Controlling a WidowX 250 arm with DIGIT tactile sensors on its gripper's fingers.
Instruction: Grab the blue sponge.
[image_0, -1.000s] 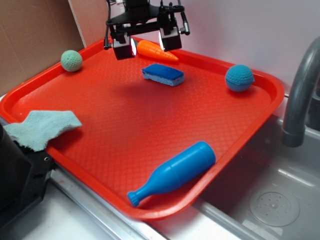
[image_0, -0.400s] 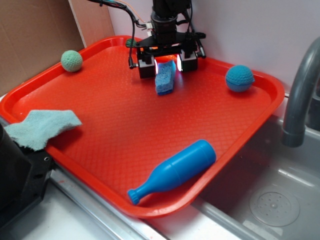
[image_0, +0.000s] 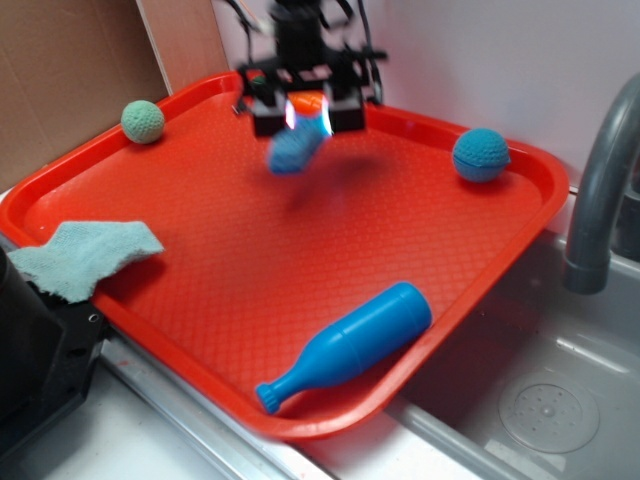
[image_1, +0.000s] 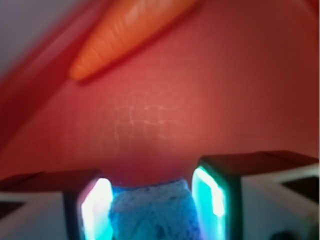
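**Sponge pinched near the tray's far edge**

The red tray (image_0: 250, 250) carries a blue bottle (image_0: 345, 345) at its near edge. The gripper (image_0: 300, 105) has its fingers (image_1: 210, 192) closed on the blue sponge (image_0: 293, 148), which hangs tilted; such soft foam could slip free.

At frame centre the red-orange tray (image_0: 250, 260) shows a fine diamond embossing. The blue sponge (image_0: 293, 150), bright blue, hangs blurred at upper centre between black gripper (image_0: 305, 110) pads glowing cyan. An orange carrot (image_1: 127, 30) lies upper left in the wrist view. The bottle (image_0: 345, 345) at lower centre is plain blue; left, a pale teal cloth (image_0: 85, 255); a green crocheted ball (image_0: 143, 121) upper left, a blue crocheted ball (image_0: 480, 155) upper right.
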